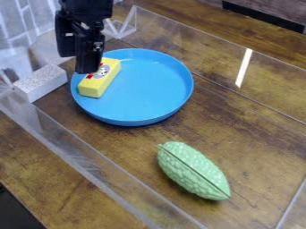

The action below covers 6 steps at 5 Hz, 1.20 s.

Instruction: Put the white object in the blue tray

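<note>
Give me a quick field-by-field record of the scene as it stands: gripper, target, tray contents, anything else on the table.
gripper: open, empty, pointing down over the left edge of the tray
white object: on the wooden table, outside the tray, just left of its rim
blue tray: round, on the table
in the tray: yellow bar, lying near the left rim
other items: green ribbed object on the table, in front of the tray and apart from it
task status: white object not yet picked up
</note>
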Each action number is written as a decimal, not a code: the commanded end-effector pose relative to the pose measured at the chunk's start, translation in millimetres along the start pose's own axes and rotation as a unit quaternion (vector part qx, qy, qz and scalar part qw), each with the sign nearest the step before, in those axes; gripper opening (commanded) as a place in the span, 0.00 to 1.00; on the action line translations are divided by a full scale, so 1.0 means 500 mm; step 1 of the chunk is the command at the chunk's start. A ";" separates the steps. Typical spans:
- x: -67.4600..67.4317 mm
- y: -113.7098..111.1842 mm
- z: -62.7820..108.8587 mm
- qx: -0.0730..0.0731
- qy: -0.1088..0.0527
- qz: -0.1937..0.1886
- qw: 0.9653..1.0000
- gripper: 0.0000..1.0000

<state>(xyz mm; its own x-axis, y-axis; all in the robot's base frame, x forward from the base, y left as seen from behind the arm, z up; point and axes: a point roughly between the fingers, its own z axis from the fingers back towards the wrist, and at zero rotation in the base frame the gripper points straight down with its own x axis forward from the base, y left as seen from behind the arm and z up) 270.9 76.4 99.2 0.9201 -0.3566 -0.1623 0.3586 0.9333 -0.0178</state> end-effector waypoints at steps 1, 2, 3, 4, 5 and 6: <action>0.028 0.007 0.028 0.014 -0.028 0.000 0.999 1.00; 0.046 -0.001 0.025 0.012 -0.031 -0.007 0.999 1.00; 0.066 -0.008 0.022 0.009 -0.034 -0.015 0.999 1.00; 0.085 -0.015 0.020 0.007 -0.038 -0.020 0.999 1.00; 0.101 -0.020 0.016 0.003 -0.038 -0.026 0.999 1.00; 0.116 -0.026 0.016 0.002 -0.040 -0.032 0.999 1.00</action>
<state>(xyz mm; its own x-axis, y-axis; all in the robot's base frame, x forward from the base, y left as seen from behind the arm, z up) 311.6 46.6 81.2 0.9044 -0.4057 -0.1319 0.4021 0.9140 -0.0540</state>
